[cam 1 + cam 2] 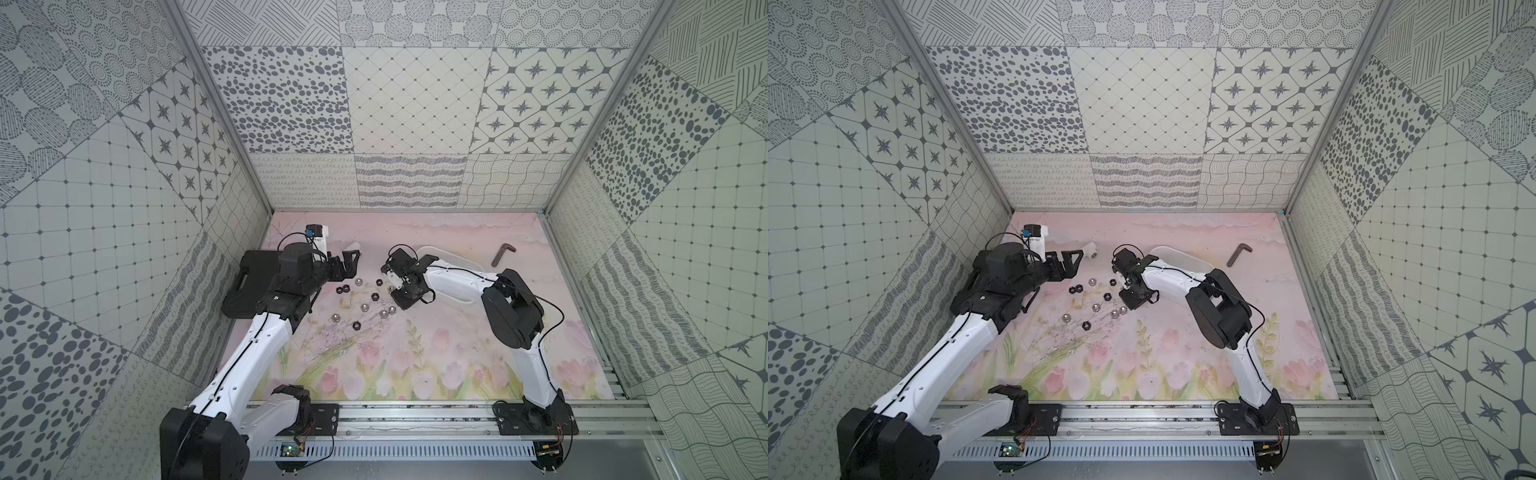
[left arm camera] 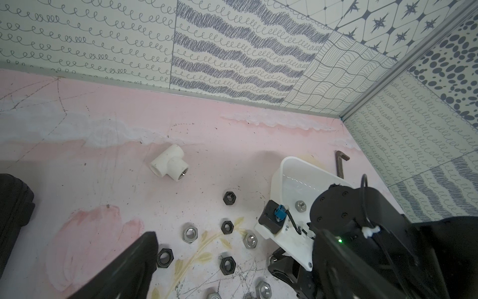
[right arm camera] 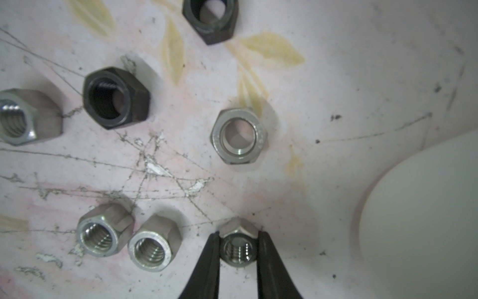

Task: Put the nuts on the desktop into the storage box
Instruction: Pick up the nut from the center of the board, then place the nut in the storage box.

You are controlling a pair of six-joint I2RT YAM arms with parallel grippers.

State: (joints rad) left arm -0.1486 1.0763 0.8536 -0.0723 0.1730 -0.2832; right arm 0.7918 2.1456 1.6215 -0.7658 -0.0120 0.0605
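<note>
My right claw [image 3: 238, 234] is clamped on a silver nut [image 3: 236, 252] on the scratched pink desktop [image 3: 336, 77]; more nuts [image 3: 150, 248] lie beside it, the storage box [image 3: 426, 220] near, patterned walls [image 1: 407, 124] all round.

Two nuts [image 3: 150, 248] crowd the right hand [image 3: 238, 239] on one side; bare desk [image 3: 318, 207] separates it from the box [image 3: 426, 220].

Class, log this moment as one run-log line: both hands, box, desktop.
right hand: shut on silver nut | left hand: open, empty | storage box: one nut inside | desktop: loose nuts remain
</note>
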